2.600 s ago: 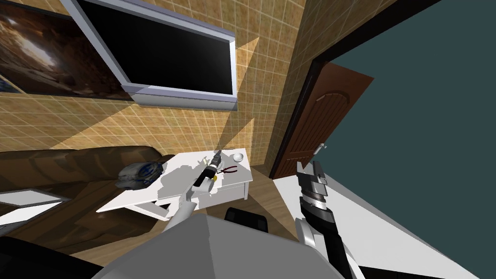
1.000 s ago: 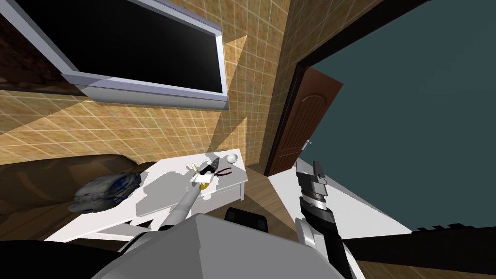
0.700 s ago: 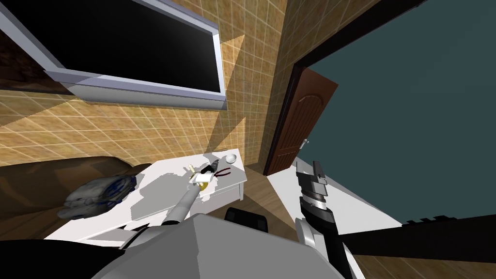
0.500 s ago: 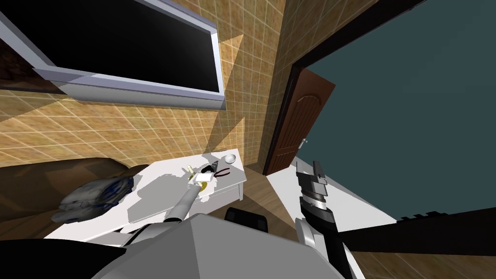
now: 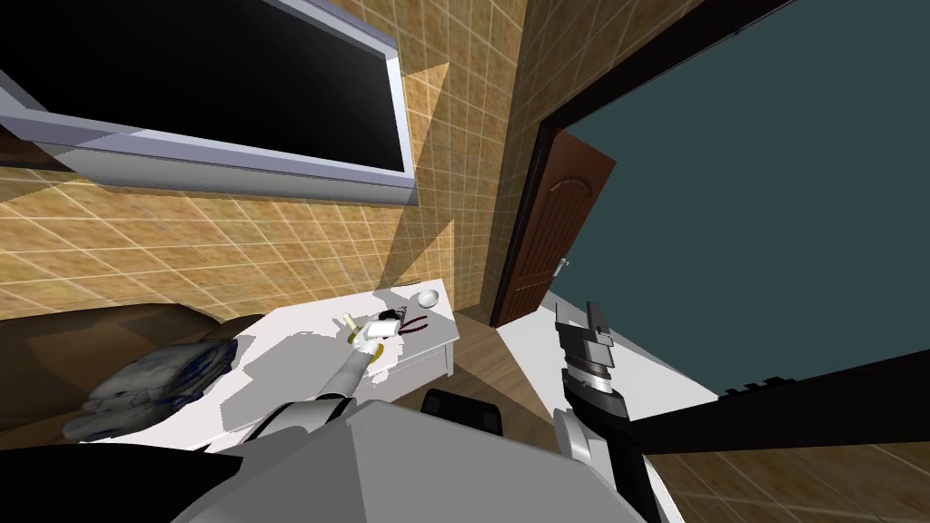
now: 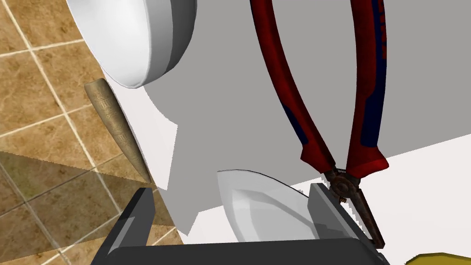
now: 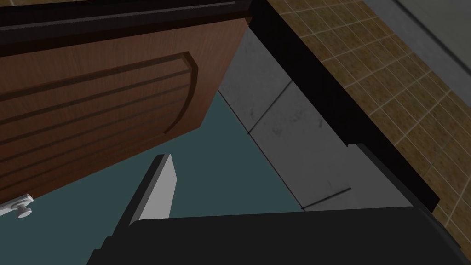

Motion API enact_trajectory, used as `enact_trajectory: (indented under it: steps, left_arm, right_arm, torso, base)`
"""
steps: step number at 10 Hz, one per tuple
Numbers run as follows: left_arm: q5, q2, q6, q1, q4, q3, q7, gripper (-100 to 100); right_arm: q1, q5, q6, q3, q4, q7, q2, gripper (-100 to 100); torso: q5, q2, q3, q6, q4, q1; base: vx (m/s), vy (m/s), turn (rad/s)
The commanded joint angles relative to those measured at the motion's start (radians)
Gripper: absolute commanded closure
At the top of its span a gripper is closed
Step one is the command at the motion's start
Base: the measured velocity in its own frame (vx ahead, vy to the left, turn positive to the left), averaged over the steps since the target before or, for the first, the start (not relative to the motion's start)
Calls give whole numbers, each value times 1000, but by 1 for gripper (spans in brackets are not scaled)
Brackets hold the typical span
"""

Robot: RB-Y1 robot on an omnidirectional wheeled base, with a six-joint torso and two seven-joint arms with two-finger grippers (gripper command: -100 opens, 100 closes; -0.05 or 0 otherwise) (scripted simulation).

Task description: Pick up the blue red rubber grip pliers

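The pliers point(image 5: 415, 326) lie on the white table point(image 5: 304, 331) near its right end, with red and blue handles point(image 6: 365, 92) and a rusty head point(image 6: 363, 214). My left gripper point(image 5: 392, 317) hovers low over the table just left of them. In the left wrist view this gripper point(image 6: 234, 202) is open, and the pliers' pivot sits right beside the outer side of one finger point(image 6: 329, 209), not between the two. A pale leaf-shaped piece point(image 6: 267, 211) lies between the fingers. My right gripper point(image 5: 578, 311) is held up by the door, open and empty.
A white bowl point(image 5: 427, 297) stands past the pliers near the table's far corner, next to a tan cone point(image 6: 117, 129). Yellow bits point(image 5: 349, 323) lie by my left hand. A blue-grey bag point(image 5: 154, 381) rests on the brown sofa. A brown door point(image 5: 554, 236) stands open on the right.
My head view has rolled and shifted, so the whole room slid left. My left hand has drawn back and turned its gripper toward the pliers' head. The right arm has not moved.
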Motion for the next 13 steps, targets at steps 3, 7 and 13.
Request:
enact_trajectory:
  steps: [3,7,13]
  left_arm:
    - [-2,11,73,-45,89,18,8,-100]
    - [0,33,177,-115,205,51,21,-100]
    - [3,55,315,-187,353,87,36,-100]
  right_arm:
    - [0,0,0,0,0,0,0,0]
    - [0,0,0,0,0,0,0,0]
    - [0,0,0,0,0,0,0,0]
  torso:
    - [0,0,0,0,0,0]
    - [0,0,0,0,0,0]
    - [0,0,0,0,0,1]
  base:
    - [0,-2,-65]
    - [-1,0,-81]
    - [4,9,-70]
